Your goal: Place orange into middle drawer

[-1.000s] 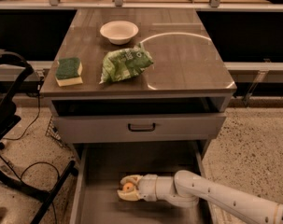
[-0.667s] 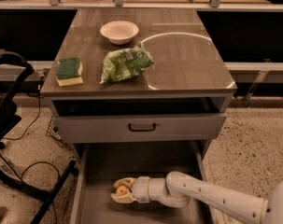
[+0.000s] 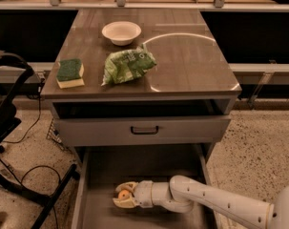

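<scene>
The orange (image 3: 123, 193) is small and round and sits between the fingers of my gripper (image 3: 124, 195). The gripper is low inside the pulled-out middle drawer (image 3: 151, 166), a grey metal box with a bare floor, near its left front part. My white arm (image 3: 215, 204) reaches in from the lower right. The fingers are opening around the orange. I cannot tell whether the orange touches the drawer floor.
Above the open drawer is a closed grey drawer front with a black handle (image 3: 144, 130). On the cabinet top lie a white bowl (image 3: 121, 32), a green bag (image 3: 129, 66) and a green-and-yellow sponge (image 3: 70, 72). A black frame (image 3: 10, 123) and cables stand at the left.
My gripper has moved left and slightly toward the front inside the drawer, carrying the orange with it. The things on the cabinet top have not moved.
</scene>
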Robot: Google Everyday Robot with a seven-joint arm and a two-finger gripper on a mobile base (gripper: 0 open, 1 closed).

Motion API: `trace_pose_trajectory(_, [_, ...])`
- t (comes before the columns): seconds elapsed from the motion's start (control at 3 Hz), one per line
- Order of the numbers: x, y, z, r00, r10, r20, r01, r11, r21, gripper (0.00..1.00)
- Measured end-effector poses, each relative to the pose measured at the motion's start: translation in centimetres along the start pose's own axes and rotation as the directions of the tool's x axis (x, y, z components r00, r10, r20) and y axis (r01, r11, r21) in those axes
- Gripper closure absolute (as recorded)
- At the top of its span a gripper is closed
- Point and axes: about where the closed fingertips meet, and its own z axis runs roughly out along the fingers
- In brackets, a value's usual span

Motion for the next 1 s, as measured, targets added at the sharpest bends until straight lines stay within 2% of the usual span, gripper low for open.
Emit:
trace_pose_trajectory(0.33, [-0.05,0.16,0.21,1.000,0.000,0.001,0.000,1.0000,-0.005,0.28])
trace_pose_trajectory(0.67, [-0.08,0.25,0.32,1.000,0.000,0.002,0.000,1.0000,-0.007,0.05])
trace_pose_trajectory(1.0, [-0.10,0.31,0.40,1.000,0.000,0.002,0.000,1.0000,-0.009,0.00])
